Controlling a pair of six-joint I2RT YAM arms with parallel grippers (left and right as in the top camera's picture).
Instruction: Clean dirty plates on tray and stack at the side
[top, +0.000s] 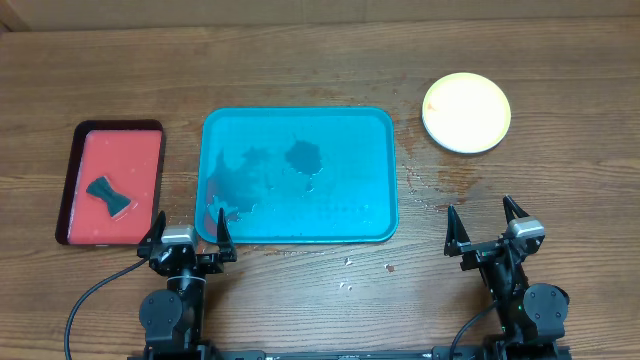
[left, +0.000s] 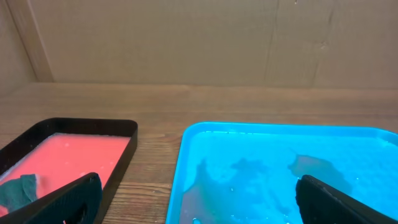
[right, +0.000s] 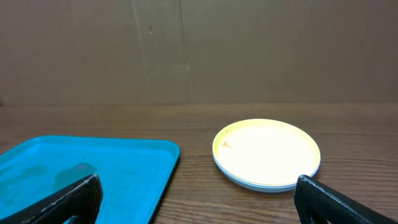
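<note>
Teal rectangular plastic tray (top: 300, 113) is lying with stacked yellow-green round plastic plates (top: 466, 112) at two o'clock. Left gripper (top: 190, 228) and right gripper (top: 481, 215) are gaping wide, empty.

The tray (top: 375, 200), a large teal-blue rectangle with rounded corners and a raised rim, lies flat in the middle of the overhead frame, its long side running left to right. Its floor is wet, with darker smears at the left and a dark puddle above centre. The plates (top: 466, 112) sit stacked in the upper right, apart from the tray. A yellow-green one is on top, with paler rims showing beneath it.
</note>
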